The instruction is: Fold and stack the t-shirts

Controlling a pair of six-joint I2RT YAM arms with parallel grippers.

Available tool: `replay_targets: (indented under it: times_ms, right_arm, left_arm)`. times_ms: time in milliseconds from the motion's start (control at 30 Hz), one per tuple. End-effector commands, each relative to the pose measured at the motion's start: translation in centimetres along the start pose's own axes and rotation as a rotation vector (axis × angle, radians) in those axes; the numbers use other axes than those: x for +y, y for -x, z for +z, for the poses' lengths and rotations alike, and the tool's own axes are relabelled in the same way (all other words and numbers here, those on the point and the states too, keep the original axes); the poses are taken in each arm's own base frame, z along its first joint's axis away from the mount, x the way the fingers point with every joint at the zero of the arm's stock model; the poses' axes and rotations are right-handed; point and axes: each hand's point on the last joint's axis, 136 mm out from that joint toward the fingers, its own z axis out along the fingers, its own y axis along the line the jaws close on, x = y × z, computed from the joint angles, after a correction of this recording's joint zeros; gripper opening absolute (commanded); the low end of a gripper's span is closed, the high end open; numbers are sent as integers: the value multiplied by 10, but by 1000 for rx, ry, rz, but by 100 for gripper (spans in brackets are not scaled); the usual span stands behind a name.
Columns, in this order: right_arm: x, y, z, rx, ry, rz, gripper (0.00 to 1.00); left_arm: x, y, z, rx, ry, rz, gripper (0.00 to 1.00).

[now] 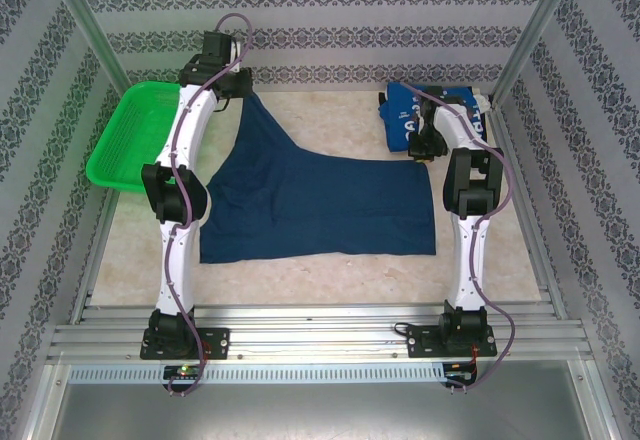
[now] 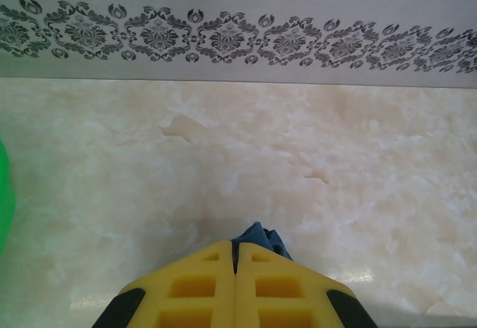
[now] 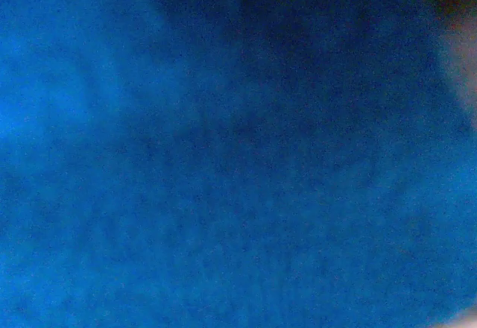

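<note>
At the far left, a green basket [image 1: 130,135] rests on the table's [image 1: 300,270] left edge. Next to it, we see the left claw [image 1: 238,85] at the far side of the table; in the left wrist view its yellow fingers [image 2: 201,283] meet, and the left claw [image 2: 236,244] pinches a tuft of the navy t-shirt [image 2: 261,235]. The navy t-shirt [image 1: 320,200] lies spread across the middle of the table, one corner drawn toward that claw. At the far right, the brighter blue t-shirt [image 1: 402,110] lies folded flat, with the right claw [image 1: 424,146] at its near edge, fingertips at the navy t-shirt's far right corner. We cannot tell whether cloth is caught. The right wrist view shows that blue cloth [image 3: 223,164] close and blurred.
</note>
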Motion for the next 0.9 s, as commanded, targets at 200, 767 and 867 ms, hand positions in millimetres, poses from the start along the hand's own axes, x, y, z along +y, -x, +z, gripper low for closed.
replay_targets:
  times_ms: [200, 767, 867]
  right_arm:
    - [-15, 15, -44, -170, -68, 0, 0]
    - [-20, -16, -69, -222, -46, 9, 0]
    - [-21, -25, -74, -237, -46, 13, 0]
  left_arm:
    - [-4, 19, -25, -54, -38, 26, 2]
    - [-21, -12, -87, -111, -170, -66, 2]
    - [-21, -33, -95, -110, -191, -105, 2]
